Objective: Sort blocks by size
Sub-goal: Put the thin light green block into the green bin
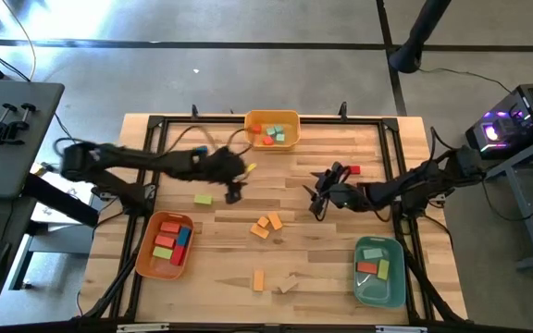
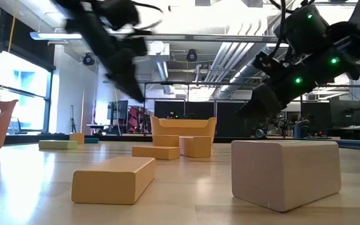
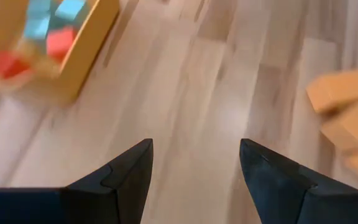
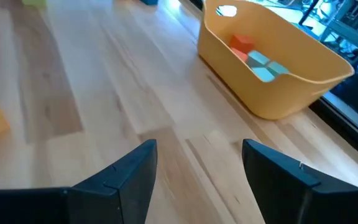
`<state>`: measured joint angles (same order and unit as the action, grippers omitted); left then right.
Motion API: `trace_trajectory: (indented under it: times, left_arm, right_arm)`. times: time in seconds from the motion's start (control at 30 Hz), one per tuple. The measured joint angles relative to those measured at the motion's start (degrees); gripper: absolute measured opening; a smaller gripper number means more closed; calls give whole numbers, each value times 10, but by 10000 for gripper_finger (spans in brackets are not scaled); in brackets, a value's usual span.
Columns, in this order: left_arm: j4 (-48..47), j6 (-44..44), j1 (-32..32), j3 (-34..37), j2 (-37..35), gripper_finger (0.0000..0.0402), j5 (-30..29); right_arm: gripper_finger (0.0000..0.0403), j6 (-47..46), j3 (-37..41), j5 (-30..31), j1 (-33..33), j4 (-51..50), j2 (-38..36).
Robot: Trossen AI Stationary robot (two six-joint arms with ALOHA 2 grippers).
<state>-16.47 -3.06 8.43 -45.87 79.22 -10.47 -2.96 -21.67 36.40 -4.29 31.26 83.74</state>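
I count three orange blocks (image 1: 267, 225) mid-tabletop, my left tool (image 1: 233, 192) and right tool (image 1: 319, 205) flanking them, both open, empty.

Around my workbench a grey concrete floor (image 1: 276, 37), a dark side table (image 1: 7, 129) on my left, a black box with purple lights (image 1: 512, 125) on my right, beyond it an open hall, ceiling pipes (image 2: 230, 62), a bright window (image 2: 17, 94) at far left
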Motion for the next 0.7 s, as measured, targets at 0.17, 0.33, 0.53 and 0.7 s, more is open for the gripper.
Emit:
trace_trajectory:
  times: [0.17, 0.33, 0.53, 0.7]
  left_arm:
    - [-6, -72, -22, 114, -133, 227, -2]
    - [-22, 3, -42, 196, -201, 227, 35]
    - [-32, 68, -51, 241, -200, 227, 67]
    - [-31, 68, -40, 247, -182, 227, 50]
  right_arm:
    - [231, -17, 0, -29, -3, 25, 0]
    - [231, -11, 0, -55, -1, 47, 0]
    - [231, -14, 0, -81, -1, 66, 0]
    - [231, -9, 0, -81, -1, 69, 0]
